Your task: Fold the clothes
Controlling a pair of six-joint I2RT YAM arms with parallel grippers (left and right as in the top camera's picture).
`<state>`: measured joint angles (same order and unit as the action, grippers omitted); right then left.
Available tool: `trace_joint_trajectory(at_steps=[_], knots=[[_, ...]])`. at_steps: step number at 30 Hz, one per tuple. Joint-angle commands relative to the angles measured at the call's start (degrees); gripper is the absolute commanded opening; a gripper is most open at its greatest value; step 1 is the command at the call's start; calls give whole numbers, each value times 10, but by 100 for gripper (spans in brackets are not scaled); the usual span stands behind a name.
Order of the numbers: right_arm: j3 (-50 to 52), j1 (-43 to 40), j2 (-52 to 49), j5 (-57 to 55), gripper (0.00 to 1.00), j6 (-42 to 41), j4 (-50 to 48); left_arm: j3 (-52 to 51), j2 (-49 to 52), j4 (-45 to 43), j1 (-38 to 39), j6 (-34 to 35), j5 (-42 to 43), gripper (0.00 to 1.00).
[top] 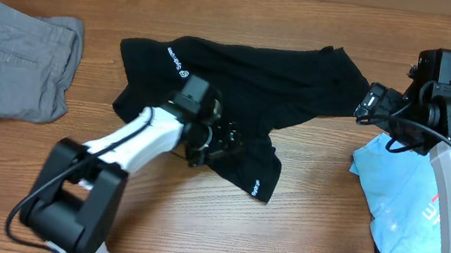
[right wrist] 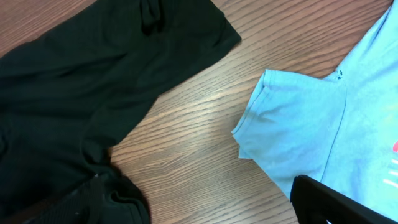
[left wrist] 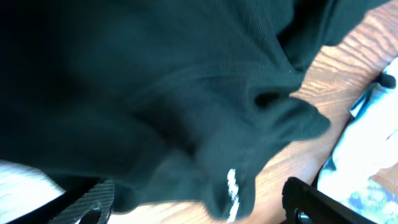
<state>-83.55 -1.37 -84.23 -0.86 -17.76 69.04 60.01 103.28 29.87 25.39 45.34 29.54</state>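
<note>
On the wood-grain table — black shirt, light blue T-shirt, grey garment — left gripper and right gripper, jaws spread.

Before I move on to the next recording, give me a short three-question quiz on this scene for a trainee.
1. True or false: the light blue T-shirt lies apart from the black shirt, with bare table between them.
2. The left end effector is over: A) the T-shirt, B) the black shirt, C) bare table.
3. Which garment lies farthest to the left?
Key: 1 true; 2 B; 3 the grey trousers.
</note>
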Motion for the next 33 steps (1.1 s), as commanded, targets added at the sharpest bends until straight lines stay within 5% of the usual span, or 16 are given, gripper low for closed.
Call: trace_joint_trajectory(at_steps=[1, 3, 6, 8, 17, 25, 28, 33], knots=[[-5, 0, 1, -5, 100, 1, -1, -4, 33, -29, 26, 87, -20, 85], [-5, 0, 1, -6, 100, 1, 0, -4, 44, -33, 32, 98, -23, 72], [-5, 0, 1, -6, 100, 1, 1, -4, 49, -9, 31, 99, -33, 31], [-5, 0, 1, -6, 100, 1, 1, -4, 48, 17, 25, 90, -41, 14], [-4, 0, 1, -6, 100, 1, 2, -4, -2, 181, -67, -15, -107, 11], [28, 0, -14, 36, 100, 1, 6, -4, -103, 301, -301, -147, -171, 14], [76, 0, -23, 61, 100, -1, -26, -4, -108, 326, -374, -194, -137, 12], [147, 0, -33, 61, 100, -3, -87, -4, -108, 337, -369, -260, -29, 8]])
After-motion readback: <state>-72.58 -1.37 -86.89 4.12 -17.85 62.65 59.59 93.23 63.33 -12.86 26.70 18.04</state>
